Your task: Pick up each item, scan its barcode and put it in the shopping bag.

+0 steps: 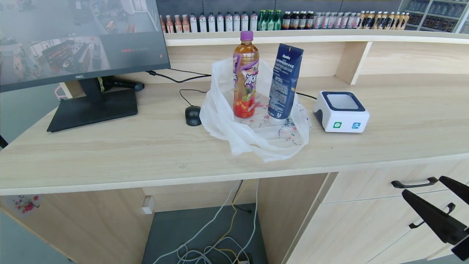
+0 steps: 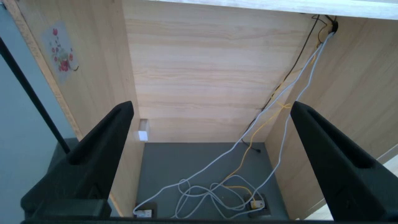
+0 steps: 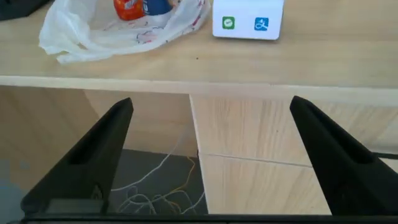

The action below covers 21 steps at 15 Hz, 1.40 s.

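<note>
Wide open and empty, right gripper [image 1: 423,185] and left gripper [image 2: 211,109] are hanging below the counter [image 1: 146,154] — bottle [image 1: 245,77] and blue tube [image 1: 284,82] are standing in the shopping bag [image 1: 253,141] by the scanner [image 1: 340,112], so the task is looking done, no grasp pending.

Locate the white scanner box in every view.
Head view: scanner on the counter, right of the shopping bag.
Right wrist view: scanner on the counter beside the bag.
Left wrist view: aimed under the counter at the floor cables.
Shared landmark: those cables, in all three.
</note>
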Tool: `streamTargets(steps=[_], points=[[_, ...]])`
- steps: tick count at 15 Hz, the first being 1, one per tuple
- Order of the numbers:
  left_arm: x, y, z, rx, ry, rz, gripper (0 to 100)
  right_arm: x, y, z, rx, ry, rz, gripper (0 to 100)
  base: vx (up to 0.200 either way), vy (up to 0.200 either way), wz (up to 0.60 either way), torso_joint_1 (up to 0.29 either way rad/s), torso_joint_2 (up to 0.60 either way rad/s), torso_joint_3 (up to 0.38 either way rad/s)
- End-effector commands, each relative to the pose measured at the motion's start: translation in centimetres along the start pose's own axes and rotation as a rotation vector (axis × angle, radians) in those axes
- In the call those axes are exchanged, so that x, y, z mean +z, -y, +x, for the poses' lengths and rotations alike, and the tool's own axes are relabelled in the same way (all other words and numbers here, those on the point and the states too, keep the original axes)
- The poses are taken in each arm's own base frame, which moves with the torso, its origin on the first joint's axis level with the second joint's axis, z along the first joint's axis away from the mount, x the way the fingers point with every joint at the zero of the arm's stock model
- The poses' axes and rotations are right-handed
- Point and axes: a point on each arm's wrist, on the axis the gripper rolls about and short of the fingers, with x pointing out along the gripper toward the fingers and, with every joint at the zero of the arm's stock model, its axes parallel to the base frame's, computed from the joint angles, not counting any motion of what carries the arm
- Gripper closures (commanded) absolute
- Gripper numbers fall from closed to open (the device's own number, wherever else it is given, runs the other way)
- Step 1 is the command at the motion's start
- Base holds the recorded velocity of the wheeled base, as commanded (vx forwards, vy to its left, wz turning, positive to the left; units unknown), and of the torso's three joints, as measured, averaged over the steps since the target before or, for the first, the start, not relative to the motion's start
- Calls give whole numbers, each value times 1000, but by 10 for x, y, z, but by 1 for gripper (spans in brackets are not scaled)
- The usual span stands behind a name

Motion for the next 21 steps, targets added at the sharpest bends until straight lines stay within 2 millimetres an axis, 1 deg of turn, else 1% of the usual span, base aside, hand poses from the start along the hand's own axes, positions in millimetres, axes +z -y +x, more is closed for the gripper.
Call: streamTargets(steps=[1,3,4,5,6,10,15,16,17,18,20,21], points=[[0,0,0,1,0,1,0,-7,0,-37,-7,11,8,0,0,0,0,0,0,0],[0,0,0,-1,0,1,0,-24,0,-68,-7,-40,9,0,0,0,0,0,0,0],[0,0,0,1,0,1,0,-43,0,-92,-9,-88,12,0,0,0,0,0,0,0],[0,0,0,-1,0,1,0,-62,0,-111,0,-100,9,0,0,0,0,0,0,0],[0,0,0,1,0,1,0,-68,0,-120,16,-99,0,0,0,0,0,0,0,0],[0,0,0,-1,0,1,0,-73,1,-120,40,-92,-56,0,0,0,0,0,0,0],[0,0,0,1,0,-1,0,-72,1,-118,20,-119,-42,0,0,0,0,0,0,0],[0,0,0,1,0,-1,0,-72,0,-114,-27,-167,-37,0,0,0,0,0,0,0],[0,0,0,1,0,-1,0,-72,-1,-110,-111,-215,-30,0,0,0,0,0,0,0],[0,0,0,1,0,-1,0,-71,-1,-109,-156,-229,-26,0,0,0,0,0,0,0],[0,0,0,1,0,-1,0,-73,-2,-115,-184,-149,-53,0,0,0,0,0,0,0],[0,0,0,1,0,-1,0,-72,-2,-115,-187,-153,-66,0,0,0,0,0,0,0]])
